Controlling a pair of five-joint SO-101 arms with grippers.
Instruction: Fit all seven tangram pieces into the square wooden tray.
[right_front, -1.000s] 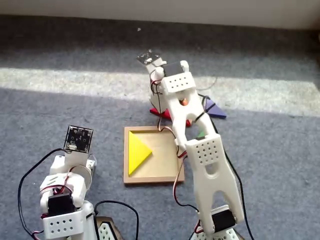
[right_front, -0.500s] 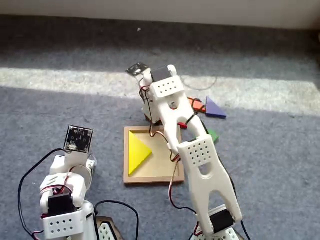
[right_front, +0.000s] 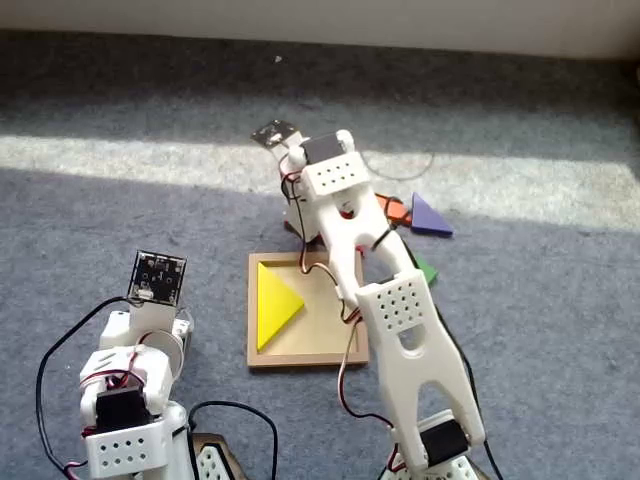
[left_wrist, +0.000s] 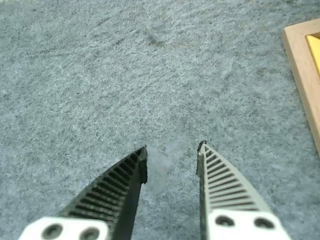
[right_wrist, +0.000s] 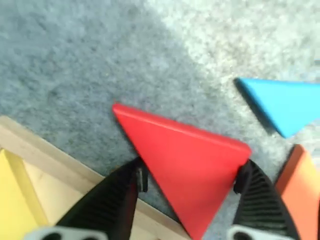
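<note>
Right fingers: black, ribbed, pinching the flat red triangle between them.
Wooden tray: rim just beside one finger, cut off.
Left fingers: spread above fuzzy grey carpet.

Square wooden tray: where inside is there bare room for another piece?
Free: floor between the large yellow triangle and the square wooden tray's right rim. Crowded: grey carpet beyond its far edge, with the red triangle, blue piece, orange piece.

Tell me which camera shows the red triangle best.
The right wrist view: the red triangle sits large, held in the right gripper. In the high view its arm covers that spot; the left wrist view faces carpet.
</note>
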